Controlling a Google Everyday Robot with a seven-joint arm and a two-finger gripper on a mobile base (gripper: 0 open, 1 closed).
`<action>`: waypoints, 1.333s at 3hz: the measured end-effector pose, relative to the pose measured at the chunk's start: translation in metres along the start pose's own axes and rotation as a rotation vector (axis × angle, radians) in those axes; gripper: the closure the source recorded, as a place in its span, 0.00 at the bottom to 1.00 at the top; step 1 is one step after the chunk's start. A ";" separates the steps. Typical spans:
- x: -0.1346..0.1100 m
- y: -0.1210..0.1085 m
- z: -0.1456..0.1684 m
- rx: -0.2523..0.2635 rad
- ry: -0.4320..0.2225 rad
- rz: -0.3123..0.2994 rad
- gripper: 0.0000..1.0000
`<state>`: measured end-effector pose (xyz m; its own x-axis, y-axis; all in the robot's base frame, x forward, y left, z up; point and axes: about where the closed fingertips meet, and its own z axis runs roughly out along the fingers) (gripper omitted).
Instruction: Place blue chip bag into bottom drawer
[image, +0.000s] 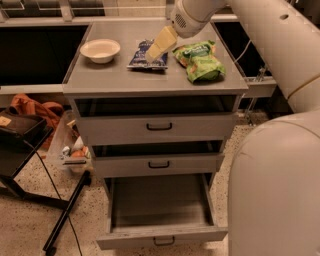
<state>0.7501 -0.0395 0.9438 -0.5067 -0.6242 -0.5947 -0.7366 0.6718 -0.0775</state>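
Hanging over blue chip bag (137, 60) — tool (151, 55), grip state unreadable; bag flat, long axis front-to-back.

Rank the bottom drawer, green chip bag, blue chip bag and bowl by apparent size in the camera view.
1. bottom drawer
2. green chip bag
3. blue chip bag and bowl: these look alike, and the gripper above the bag hides part of it.
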 end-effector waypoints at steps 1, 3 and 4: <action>-0.024 0.011 0.021 0.001 -0.049 0.024 0.00; -0.058 0.015 0.093 0.063 -0.029 0.183 0.00; -0.057 0.005 0.131 0.093 0.010 0.279 0.00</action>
<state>0.8339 0.0519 0.8720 -0.6889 -0.4137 -0.5952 -0.5242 0.8515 0.0150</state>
